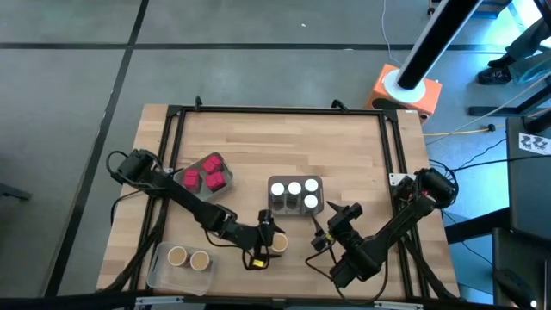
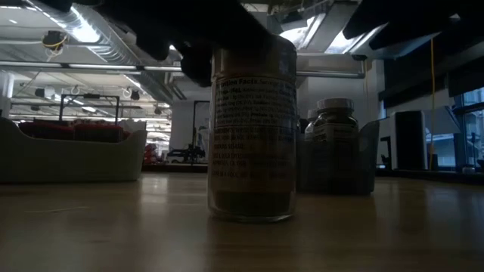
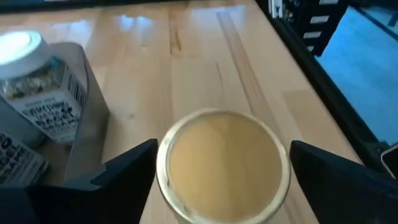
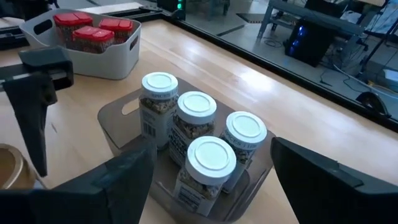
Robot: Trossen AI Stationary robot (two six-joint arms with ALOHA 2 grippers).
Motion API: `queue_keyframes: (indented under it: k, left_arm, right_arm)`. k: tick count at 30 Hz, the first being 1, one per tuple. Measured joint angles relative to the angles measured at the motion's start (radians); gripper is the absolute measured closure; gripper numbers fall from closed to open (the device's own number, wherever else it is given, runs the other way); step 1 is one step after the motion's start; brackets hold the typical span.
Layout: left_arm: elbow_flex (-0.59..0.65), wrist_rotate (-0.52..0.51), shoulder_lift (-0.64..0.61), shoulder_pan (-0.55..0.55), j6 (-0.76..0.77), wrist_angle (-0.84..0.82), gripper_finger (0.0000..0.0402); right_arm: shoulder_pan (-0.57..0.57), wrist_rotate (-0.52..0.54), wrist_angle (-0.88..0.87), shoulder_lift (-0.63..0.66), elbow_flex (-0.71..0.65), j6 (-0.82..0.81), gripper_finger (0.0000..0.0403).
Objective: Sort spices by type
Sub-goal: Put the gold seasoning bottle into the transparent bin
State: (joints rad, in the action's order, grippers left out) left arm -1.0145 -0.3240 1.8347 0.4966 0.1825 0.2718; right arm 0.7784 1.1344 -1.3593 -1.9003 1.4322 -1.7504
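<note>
The left arm reaches from the left edge toward the lower centre of the high view, its left gripper (image 1: 269, 236) spread wide around a tan-lidded jar (image 1: 278, 244) standing on the table (image 1: 344, 146), fingers clear of its sides. The right arm bends in from the right; the right gripper (image 1: 324, 229) hovers released just below the grey tray (image 1: 317, 182). Four white-lidded jars (image 1: 294, 188) fill that tray. Three red-lidded jars (image 1: 211, 165) sit in a tray at centre left. Two tan-lidded jars (image 1: 188, 257) stand in the clear tray (image 1: 157, 272) at lower left.

Tan-lidded jar (image 3: 222, 165): lower centre of frame, upright on wooden table (image 3: 205, 62).
Left gripper (image 3: 222, 171): fingers (image 3: 127, 171) spread either side of jar, gaps visible.
White-lidded jar (image 3: 37, 87): upper left, in grey tray (image 3: 90, 102).
</note>
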Motion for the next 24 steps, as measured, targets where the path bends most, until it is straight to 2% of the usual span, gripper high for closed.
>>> queue_keyframes:
  k: [7,12,24]
  left_arm:
    - [0.0,0.0,0.0,-0.001,-0.015,-0.002,0.0143]
    - [0.001,0.0,-0.055,0.032,-0.014,-0.079,0.0144]
    - [0.0,-0.047,-0.39,0.213,0.104,-0.397,0.0144]
  right_arm:
    - [0.0,0.009,0.001,0.0,0.0,0.003,0.0088]
    - [0.0,0.01,0.001,0.0,0.0,0.008,0.0088]
    - [0.0,0.01,0.016,0.0,0.0,0.03,0.0088]
